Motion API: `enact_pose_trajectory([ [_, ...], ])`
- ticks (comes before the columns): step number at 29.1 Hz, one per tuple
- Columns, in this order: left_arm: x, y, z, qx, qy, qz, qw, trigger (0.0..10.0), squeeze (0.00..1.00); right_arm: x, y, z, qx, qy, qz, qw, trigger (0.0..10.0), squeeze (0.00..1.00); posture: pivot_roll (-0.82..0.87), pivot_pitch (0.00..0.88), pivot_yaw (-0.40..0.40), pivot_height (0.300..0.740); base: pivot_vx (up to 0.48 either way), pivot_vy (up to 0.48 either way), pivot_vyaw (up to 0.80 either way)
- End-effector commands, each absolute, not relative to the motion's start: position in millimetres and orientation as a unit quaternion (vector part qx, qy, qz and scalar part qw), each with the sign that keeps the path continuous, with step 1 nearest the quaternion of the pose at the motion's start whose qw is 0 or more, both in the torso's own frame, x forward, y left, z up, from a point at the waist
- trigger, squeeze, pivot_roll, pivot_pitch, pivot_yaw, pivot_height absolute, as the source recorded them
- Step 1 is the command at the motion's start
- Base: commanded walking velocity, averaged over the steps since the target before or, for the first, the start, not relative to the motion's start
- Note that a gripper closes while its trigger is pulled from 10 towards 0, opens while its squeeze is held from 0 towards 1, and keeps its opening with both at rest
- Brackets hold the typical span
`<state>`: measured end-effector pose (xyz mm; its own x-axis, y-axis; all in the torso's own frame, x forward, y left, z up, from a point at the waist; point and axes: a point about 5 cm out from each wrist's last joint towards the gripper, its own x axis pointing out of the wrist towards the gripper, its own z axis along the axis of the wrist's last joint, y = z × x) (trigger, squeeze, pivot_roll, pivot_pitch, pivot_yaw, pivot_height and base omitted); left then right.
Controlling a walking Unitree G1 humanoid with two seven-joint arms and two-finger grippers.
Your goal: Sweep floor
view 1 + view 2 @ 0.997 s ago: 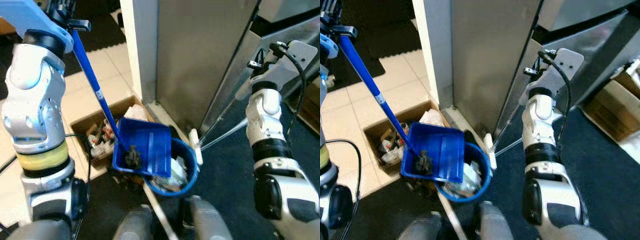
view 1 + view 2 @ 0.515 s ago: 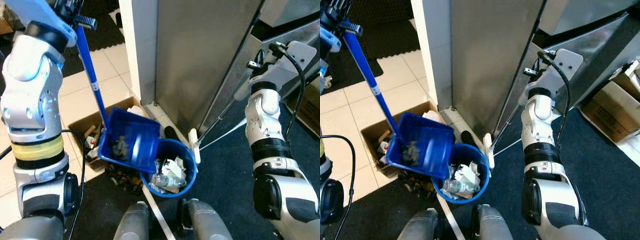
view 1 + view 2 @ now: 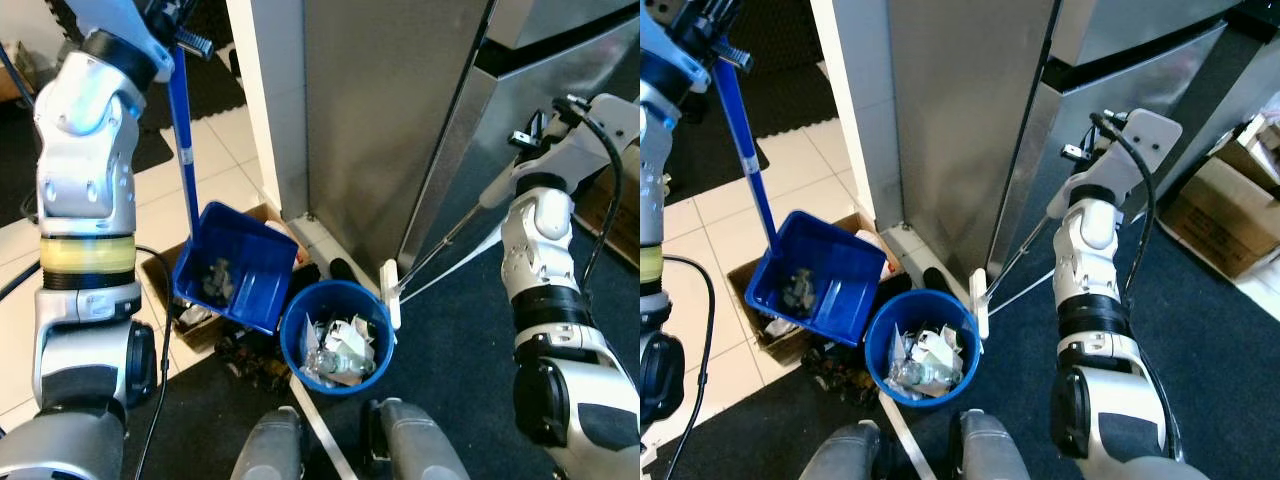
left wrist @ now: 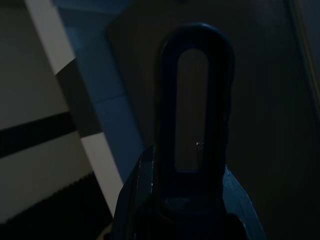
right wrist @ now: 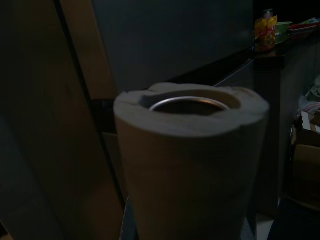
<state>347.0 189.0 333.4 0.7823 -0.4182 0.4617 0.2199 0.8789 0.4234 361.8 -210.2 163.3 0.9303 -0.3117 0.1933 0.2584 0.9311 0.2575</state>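
Down on the floor, a round blue bucket (image 3: pixel 335 337) stands just before the robot's feet, and it holds crumpled white paper and clear plastic waste (image 3: pixel 338 350). Just beside the bucket, on the side of the tiled floor, the blue dustpan (image 3: pixel 233 266) hangs tilted, its open side turned toward the bucket, and a small heap of grey dirt (image 3: pixel 213 280) lies inside the pan. Behind and under the dustpan, an open cardboard box (image 3: pixel 758 322) sits on the tiles with mixed rubbish in it. Some dark debris (image 3: pixel 250 355) lies on the dark carpet between the box and the bucket. The long blue handle (image 3: pixel 182 130) of the dustpan rises from the pan up to the left gripper (image 3: pixel 183 22), which is high above the bucket; its fingers cannot be seen clearly, so I cannot tell how far they are closed, though the handle's looped end (image 4: pixel 194 100) shows close before the left wrist camera. On the other side of the bucket, the white head of the broom (image 3: pixel 389 292) rests near the bucket's rim, and its thin metal pole (image 3: pixel 447 238) goes up toward the right gripper (image 3: pixel 535 128). The pale end of the pole (image 5: pixel 191 150) stands right before the right wrist camera, but the fingers are hidden, so I cannot tell their opening.
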Motion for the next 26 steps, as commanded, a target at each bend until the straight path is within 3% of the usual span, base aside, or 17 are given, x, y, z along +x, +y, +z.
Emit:
enact_pose_trajectory([
  [1, 345, 187, 345, 0.219, -0.305, -0.179, 0.909, 10.0, 0.00, 360, -214, 173, 0.109, -0.140, -0.151, 0.972, 10.0, 0.00, 0.06, 0.000, -0.009, 0.740, 0.000, 0.000, 0.00],
  [11, 367, 173, 359, 0.243, -0.322, -0.215, 0.889, 10.0, 0.00, 349, -219, 168, 0.102, -0.140, -0.164, 0.971, 10.0, 0.00, 0.01, 0.000, 0.028, 0.740, 0.000, 0.000, 0.00],
  [21, 368, 116, 367, 0.201, -0.376, -0.304, 0.852, 10.0, 0.00, 342, -223, 169, 0.101, -0.143, -0.176, 0.969, 10.0, 0.00, -0.02, 0.000, 0.050, 0.740, 0.000, 0.000, 0.00],
  [26, 365, 103, 371, 0.170, -0.390, -0.318, 0.847, 10.0, 0.00, 342, -223, 169, 0.102, -0.144, -0.177, 0.968, 10.0, 0.00, -0.03, 0.000, 0.052, 0.740, 0.000, 0.000, 0.00],
])
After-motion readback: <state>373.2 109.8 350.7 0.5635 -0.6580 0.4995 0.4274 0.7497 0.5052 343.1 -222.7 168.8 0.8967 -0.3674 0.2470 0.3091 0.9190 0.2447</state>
